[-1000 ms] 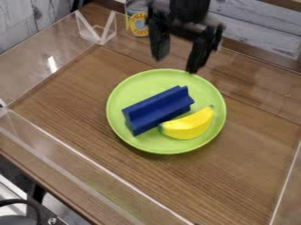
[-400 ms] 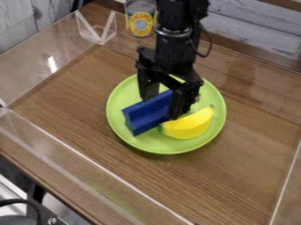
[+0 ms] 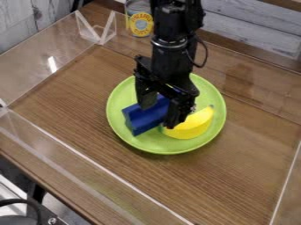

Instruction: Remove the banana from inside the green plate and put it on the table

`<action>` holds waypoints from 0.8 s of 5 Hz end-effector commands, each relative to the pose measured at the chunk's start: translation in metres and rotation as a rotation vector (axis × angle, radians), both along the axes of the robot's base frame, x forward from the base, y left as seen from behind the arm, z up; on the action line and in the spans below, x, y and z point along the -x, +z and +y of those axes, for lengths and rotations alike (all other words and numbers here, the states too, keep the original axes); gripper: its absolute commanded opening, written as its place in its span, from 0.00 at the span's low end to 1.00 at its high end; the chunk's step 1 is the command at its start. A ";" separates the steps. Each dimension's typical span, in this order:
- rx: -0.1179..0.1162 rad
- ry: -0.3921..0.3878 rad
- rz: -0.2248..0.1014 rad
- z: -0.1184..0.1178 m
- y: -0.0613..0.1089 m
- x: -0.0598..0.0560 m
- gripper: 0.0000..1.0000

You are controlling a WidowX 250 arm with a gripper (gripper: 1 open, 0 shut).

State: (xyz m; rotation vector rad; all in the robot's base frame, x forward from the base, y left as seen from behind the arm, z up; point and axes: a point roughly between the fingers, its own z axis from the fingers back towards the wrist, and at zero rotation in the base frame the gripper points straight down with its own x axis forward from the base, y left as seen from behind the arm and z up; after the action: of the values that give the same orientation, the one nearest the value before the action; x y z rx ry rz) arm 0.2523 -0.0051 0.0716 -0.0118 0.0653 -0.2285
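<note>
Since the earlier frames the gripper (image 3: 164, 98) is sinking from above the far rim down into the green plate (image 3: 127, 125), and it is now standing low over the plate's middle, pointing straight down. Its dark fingers are spread wide apart with nothing between them; they are straddling the blue block (image 3: 144, 117) more than the banana (image 3: 191, 126) (whether a fingertip is touching either one cannot be told from this view).

As for progress, the task is barely beginning: the banana is lying inside the plate, on its near right side against the block, and nothing is resting yet on the table (image 3: 70, 97) outside the plate. Grasping, lifting out and setting down all remain, by this reading.

The banana is looking smooth, glossy and stubby, a thick yellow crescent. The block is showing a ridged, rectangular form in deep blue. The plate is a round lime-green plastic dish with a shallow raised rim, and the tabletop is a brown wood-grain surface bordered by clear acrylic walls (image 3: 35, 189).
</note>
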 end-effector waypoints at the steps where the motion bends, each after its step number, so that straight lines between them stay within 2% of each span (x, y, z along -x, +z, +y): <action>1: 0.016 0.000 -0.068 0.003 0.013 -0.002 1.00; 4: 0.041 -0.003 -0.071 0.005 0.008 0.000 1.00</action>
State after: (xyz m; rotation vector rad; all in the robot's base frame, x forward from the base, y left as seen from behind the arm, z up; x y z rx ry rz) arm 0.2483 -0.0024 0.0667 -0.0502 0.0421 -0.2418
